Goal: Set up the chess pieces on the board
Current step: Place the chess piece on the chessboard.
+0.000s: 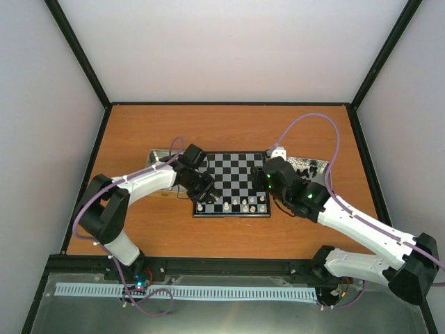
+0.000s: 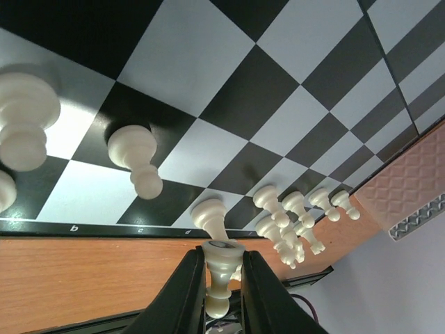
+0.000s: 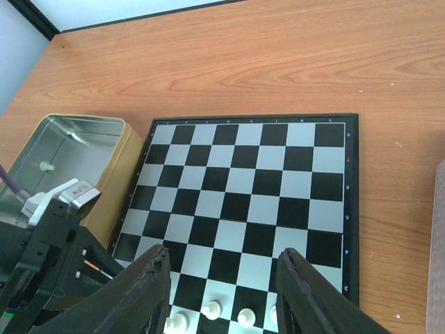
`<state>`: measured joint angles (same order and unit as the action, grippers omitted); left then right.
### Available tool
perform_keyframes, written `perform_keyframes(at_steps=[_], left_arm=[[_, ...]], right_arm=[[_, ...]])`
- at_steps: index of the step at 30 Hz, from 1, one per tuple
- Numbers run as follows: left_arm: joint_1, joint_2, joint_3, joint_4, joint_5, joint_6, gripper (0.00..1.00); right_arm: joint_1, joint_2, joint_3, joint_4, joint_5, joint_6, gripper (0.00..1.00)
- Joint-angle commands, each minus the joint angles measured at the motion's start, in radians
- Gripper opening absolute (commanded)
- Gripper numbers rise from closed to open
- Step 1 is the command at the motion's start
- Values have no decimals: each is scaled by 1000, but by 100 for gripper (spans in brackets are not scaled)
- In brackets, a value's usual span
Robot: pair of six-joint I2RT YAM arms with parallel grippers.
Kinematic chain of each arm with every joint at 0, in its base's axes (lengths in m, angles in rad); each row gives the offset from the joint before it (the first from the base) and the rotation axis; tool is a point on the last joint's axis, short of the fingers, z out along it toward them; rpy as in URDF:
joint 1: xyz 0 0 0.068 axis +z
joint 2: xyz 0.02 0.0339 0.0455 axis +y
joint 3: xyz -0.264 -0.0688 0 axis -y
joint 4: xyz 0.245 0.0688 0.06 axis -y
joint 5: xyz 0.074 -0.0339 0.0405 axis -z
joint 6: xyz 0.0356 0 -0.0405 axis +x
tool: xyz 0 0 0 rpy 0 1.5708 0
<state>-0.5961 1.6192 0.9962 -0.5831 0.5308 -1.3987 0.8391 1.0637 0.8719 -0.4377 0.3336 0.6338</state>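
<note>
**White piece pinched at the board's near rim, neighbours crowding close**

Top view: the board lies about mid-worktop, a little toward the near edge. The left arm reaches over its near-left corner and the right arm over its right side. White pieces stand in a row along the board's near edge. The left tin lies beside the board toward the left edge. The right tin, holding dark pieces, lies toward the right edge. Neither pincer's opening can be read from here.

Left wrist: the left gripper is narrowed onto the held piece, a cream-white figure with its base facing the board, at the lettered near rim. Whether the base touches yet I cannot tell. Standing pieces sit just beside it.

Right wrist: the right gripper is spread wide and holds nothing, above the board's right side. A spare piece lies alone in the left tin.

Risks, as I judge them: the fingers straddle the held piece close to its standing neighbours, so a slanted descent or a broad opening could topple them. A release before the base sits flat could leave it leaning across two squares. With both arms over the board, either moving sideways could strike the other or sweep pieces off.
</note>
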Motion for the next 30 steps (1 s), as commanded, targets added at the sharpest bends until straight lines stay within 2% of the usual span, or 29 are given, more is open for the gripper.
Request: perform_keyframes(at_steps=[1, 15, 30], left_arm=[[-9, 37, 54, -31, -11, 25, 4], [-28, 150, 141, -162, -39, 78, 5], [-31, 197, 159, -136, -19, 86, 6]], right_arm=[[-9, -25, -10, -2, 34, 10, 44], [-30, -57, -44, 3, 46, 15, 44], [-46, -76, -62, 1, 41, 13, 44]])
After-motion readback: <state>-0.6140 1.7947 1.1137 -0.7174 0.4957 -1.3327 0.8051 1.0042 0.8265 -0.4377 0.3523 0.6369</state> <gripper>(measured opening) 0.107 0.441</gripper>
